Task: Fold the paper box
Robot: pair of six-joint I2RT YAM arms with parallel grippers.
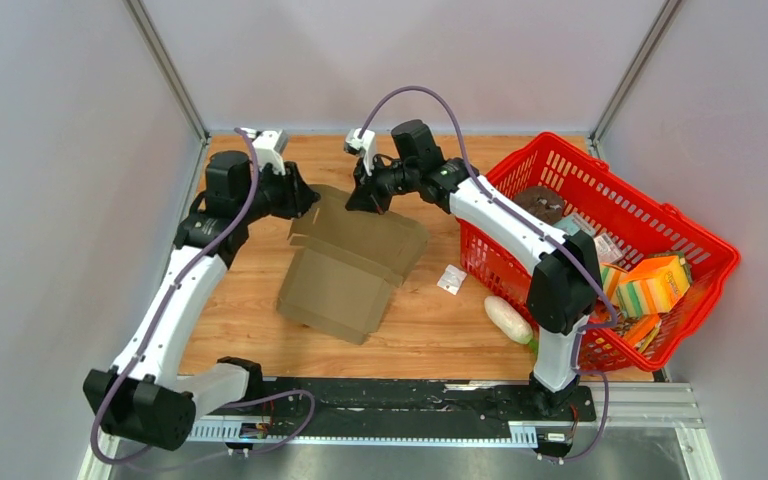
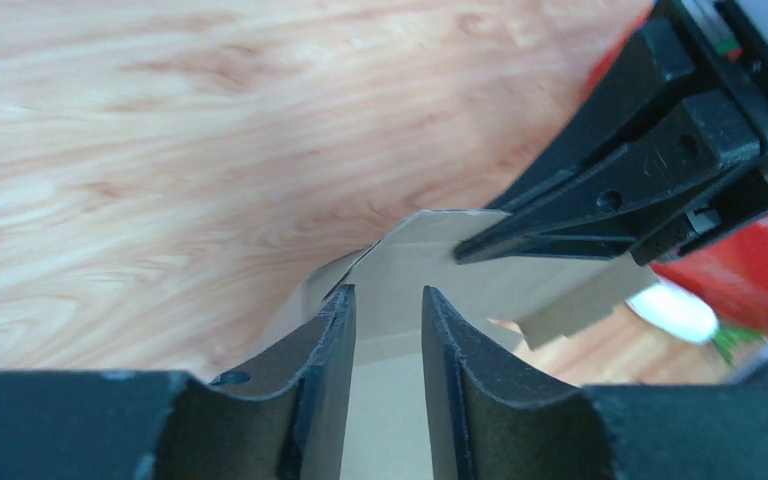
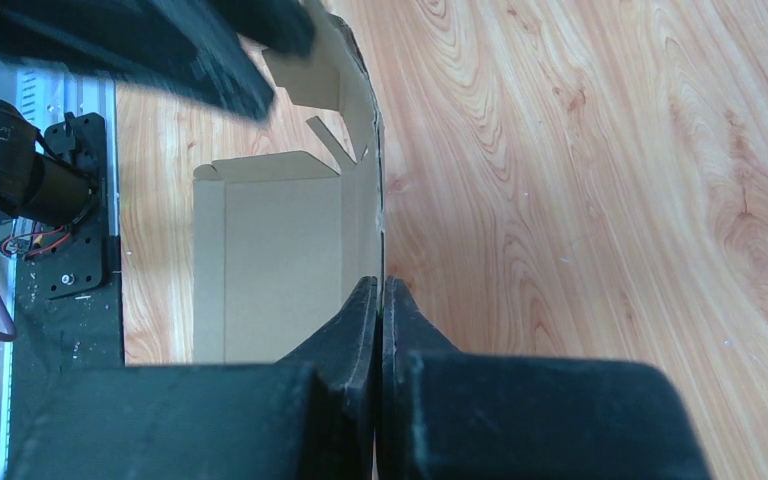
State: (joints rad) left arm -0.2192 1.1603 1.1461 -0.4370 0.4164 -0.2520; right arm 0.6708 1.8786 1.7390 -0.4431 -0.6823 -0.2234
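Note:
The paper box (image 1: 355, 265) is brown cardboard, partly folded, lying in the middle of the wooden table with its far flaps raised. My right gripper (image 1: 363, 197) is at its far edge and shut on a raised cardboard wall. In the right wrist view the thin edge of the box (image 3: 280, 250) runs between the closed fingertips of the right gripper (image 3: 381, 285). My left gripper (image 1: 307, 203) is at the box's far left corner. In the left wrist view the left gripper (image 2: 388, 298) is open, with the cardboard (image 2: 410, 260) showing in the gap between its fingers.
A red plastic basket (image 1: 695, 300) with sponges and packets stands at the right. A small white packet (image 1: 451, 280) and a white vegetable (image 1: 507, 318) lie between the box and the basket. Grey walls close in the table on three sides.

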